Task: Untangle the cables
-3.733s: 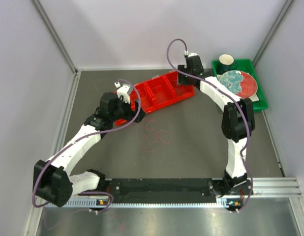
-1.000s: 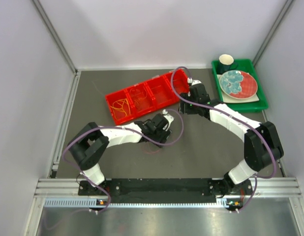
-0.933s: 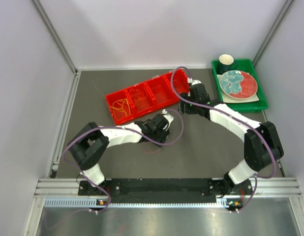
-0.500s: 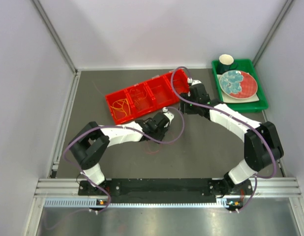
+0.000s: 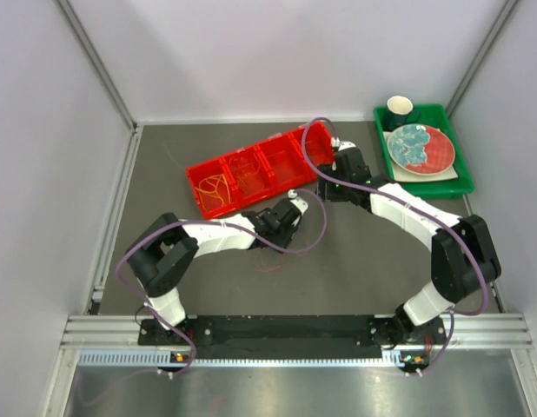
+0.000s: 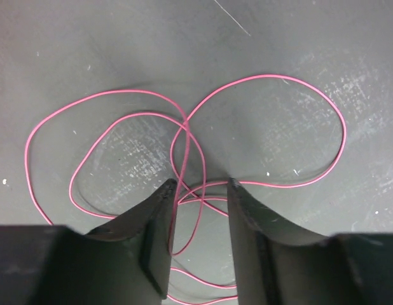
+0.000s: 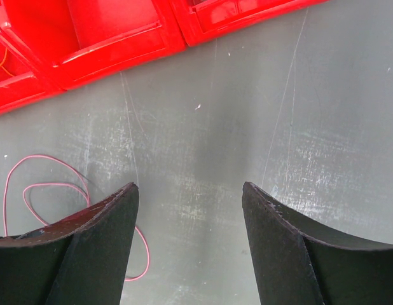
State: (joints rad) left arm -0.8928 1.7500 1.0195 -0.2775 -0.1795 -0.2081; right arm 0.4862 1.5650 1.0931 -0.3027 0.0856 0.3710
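A hair-thin pink cable is lying on the dark grey tabletop. It is curling into at least three loops that are crossing near the middle: one wide loop on one side and two nested ones on the other. The left arm's fingers are standing apart right over that tangle, with strands running through the gap between them and none of them pinched. The right arm's fingers are spreading wide and holding nothing over bare tabletop. They are hovering just short of the long edge of the red tray, and a bend of the pink cable is showing beside one of them. Open tabletop is stretching from the tangle toward the near side, while the red tray is bounding it on the far side. One yellow-orange cable is sitting in the red tray's end compartment. One green tray is standing at the far right corner, well apart.
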